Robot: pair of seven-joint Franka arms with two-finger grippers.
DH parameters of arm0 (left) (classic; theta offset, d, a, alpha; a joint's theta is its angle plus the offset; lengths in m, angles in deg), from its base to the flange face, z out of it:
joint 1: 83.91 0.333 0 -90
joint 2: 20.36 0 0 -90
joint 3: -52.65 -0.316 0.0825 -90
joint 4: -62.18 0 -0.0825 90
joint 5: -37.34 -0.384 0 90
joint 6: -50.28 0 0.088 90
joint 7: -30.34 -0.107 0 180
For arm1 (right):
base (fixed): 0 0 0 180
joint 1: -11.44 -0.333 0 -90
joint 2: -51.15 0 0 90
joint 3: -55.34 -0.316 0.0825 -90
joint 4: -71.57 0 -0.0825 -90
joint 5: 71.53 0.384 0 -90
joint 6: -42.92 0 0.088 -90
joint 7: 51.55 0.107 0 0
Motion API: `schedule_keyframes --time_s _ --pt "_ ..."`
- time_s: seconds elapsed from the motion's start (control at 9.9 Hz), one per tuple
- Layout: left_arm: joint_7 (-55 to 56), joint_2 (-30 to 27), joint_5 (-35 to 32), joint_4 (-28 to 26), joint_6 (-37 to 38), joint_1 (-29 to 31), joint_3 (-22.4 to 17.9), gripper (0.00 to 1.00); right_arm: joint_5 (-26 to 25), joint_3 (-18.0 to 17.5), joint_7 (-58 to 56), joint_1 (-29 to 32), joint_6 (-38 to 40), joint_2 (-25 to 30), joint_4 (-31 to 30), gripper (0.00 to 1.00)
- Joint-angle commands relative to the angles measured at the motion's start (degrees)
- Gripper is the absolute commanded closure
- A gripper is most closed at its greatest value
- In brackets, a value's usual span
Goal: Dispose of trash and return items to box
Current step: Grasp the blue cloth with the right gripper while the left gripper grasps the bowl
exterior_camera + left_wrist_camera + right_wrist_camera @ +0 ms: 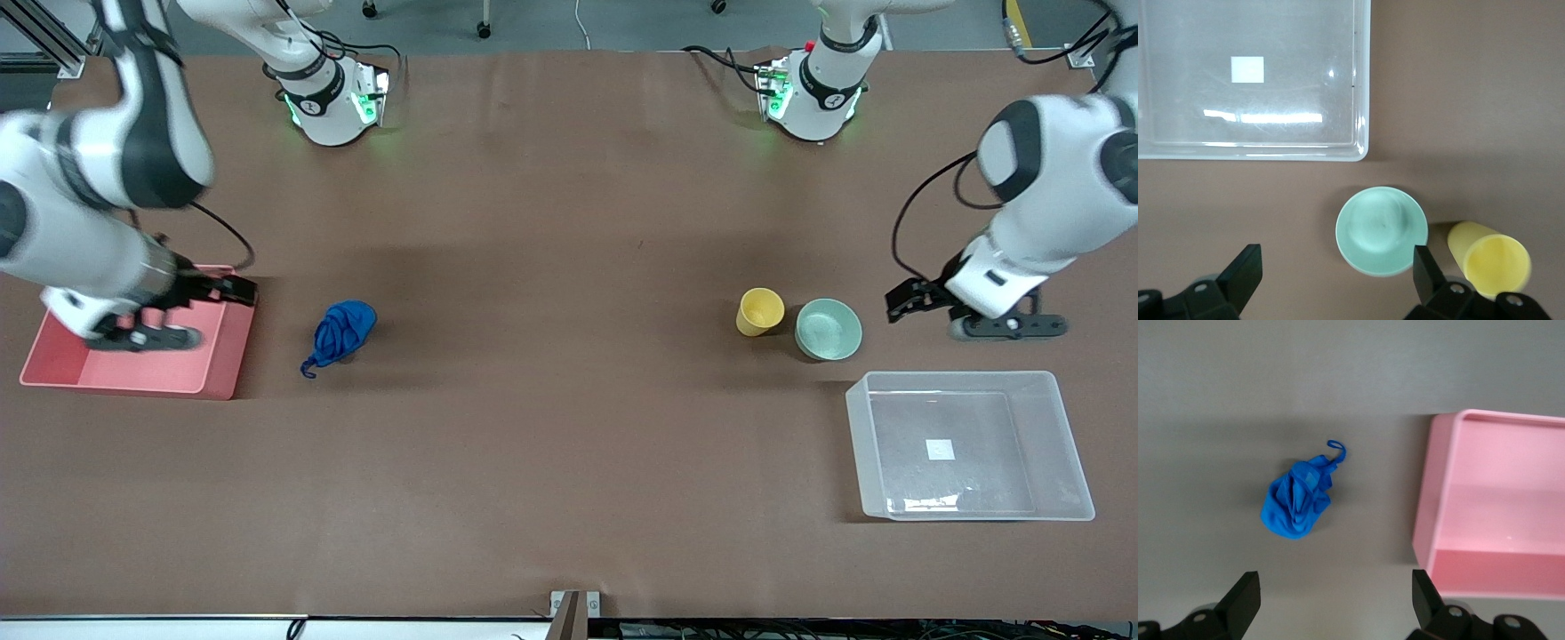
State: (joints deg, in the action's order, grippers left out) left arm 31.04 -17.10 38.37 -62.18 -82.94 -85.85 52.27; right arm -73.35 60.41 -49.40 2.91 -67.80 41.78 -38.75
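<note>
Front view: nothing sorted yet. My right gripper (238, 289) hangs over the pink bin (53, 369) at the right arm's end of the table, holding nothing, fingers spread wide in the right wrist view. The blue wad (341, 331) sits on the table just beside the bin, toward the middle, string trailing nearer the front camera; bin walls are low, so I judge a short lift-and-drop is all it needs. My left gripper (909, 298) hangs over the table at the left arm's end, just beside the green bowl (829, 329), also open and holding nothing; left wrist view shows the fingers (1245, 272) apart with the bowl (1382, 230) between their line of sight. The yellow cup (760, 312) stands touching or almost touching the bowl, on its side toward the middle. The clear box (1058, 444) is nearer the front camera than the bowl, close by, empty except its white label (941, 450). Bowl looks likely first, being closest to my left gripper. Risk: bumping the cup while closing on the bowl rim.
</note>
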Motion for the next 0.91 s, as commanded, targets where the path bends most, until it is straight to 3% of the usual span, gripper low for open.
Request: schedule_keyframes --time_s 0.0,0.3,0.4,0.61,0.71,0.81 --pt "-0.5 5.8 0.0 -8.8 -15.3 0.1 -0.1 0.0 0.4 0.4 3.9 -3.0 -13.8 -1.3 -10.6 0.0" --pt "-0.1 13.2 0.0 -11.4 -23.9 0.0 -0.1 0.04 0.4 0.4 10.8 -6.7 -34.1 -9.1 -17.5 0.07" --pt "-0.3 14.7 -0.1 -11.4 -25.3 0.0 -0.1 0.07 0.4 0.4 11.0 -7.5 -36.7 -10.2 -18.5 0.18" --pt "-0.4 16.2 0.0 -11.4 -26.3 0.0 0.0 0.82 -0.1 0.5 10.8 -7.5 -37.2 -11.2 -18.7 0.58" --pt "-0.6 16.6 0.0 -12.0 -26.3 0.0 0.0 0.95 -0.3 0.6 10.8 -7.5 -37.6 -11.8 -18.7 0.79" --pt "-0.7 16.5 0.0 -12.8 -26.3 0.0 0.0 0.97 -0.5 0.6 10.8 -7.4 -39.9 -12.1 -20.2 0.91"
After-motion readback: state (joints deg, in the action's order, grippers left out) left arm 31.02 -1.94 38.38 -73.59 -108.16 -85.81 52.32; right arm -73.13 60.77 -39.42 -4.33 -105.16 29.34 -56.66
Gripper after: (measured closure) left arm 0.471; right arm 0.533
